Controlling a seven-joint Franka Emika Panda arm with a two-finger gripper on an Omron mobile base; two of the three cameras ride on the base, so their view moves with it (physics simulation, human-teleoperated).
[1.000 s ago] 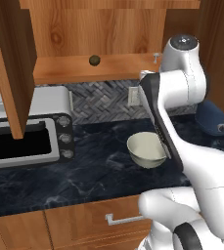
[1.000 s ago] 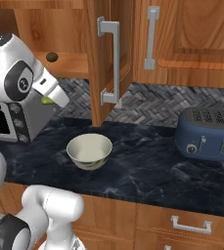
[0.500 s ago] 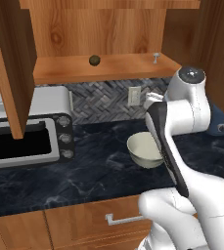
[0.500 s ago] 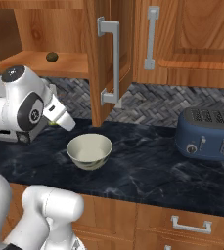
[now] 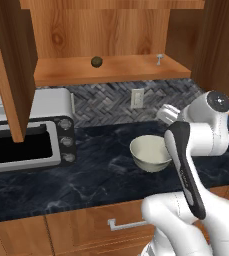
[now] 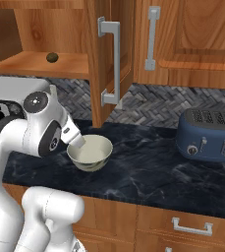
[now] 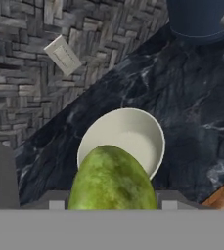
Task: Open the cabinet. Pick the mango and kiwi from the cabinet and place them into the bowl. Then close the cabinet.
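The cabinet (image 5: pixel 111 55) stands open: in the left base view its left door (image 5: pixel 13 65) swings out toward the viewer, and in the right base view the other door (image 6: pixel 109 59), with its grey bar handle (image 6: pixel 111 61), stands edge-on.

The kiwi (image 5: pixel 96 61) sits on the cabinet's lower shelf (image 5: pixel 136 67), alone, toward the front edge. It is round, so no long axis can be read.

The bowl (image 5: pixel 150 152) rests upright on the dark marble bench (image 5: pixel 86 175), between the toaster oven (image 5: pixel 26 137) on the left and the blue toaster (image 6: pixel 210 135) on the right, apart from both.

The mango (image 7: pixel 113 180) is held in the end effector (image 7: pixel 112 202). In the hand view it sits between the two fingers, which are largely hidden behind the fruit, so the jaws stand part open, closed on the fruit's sides. The mango's long axis runs along the end effector's own line of sight, with its rounded far end pointing at the bowl's near rim and overlapping the bowl's interior in that view. The fruit is above the bowl, not touching it.

In the right base view the arm's wrist (image 6: pixel 74 138) angles down at the bowl's left rim; the fingers and fruit cannot be made out there. A wall outlet (image 5: pixel 135 98) is set in the herringbone backsplash (image 5: pixel 111 102) behind the bowl.
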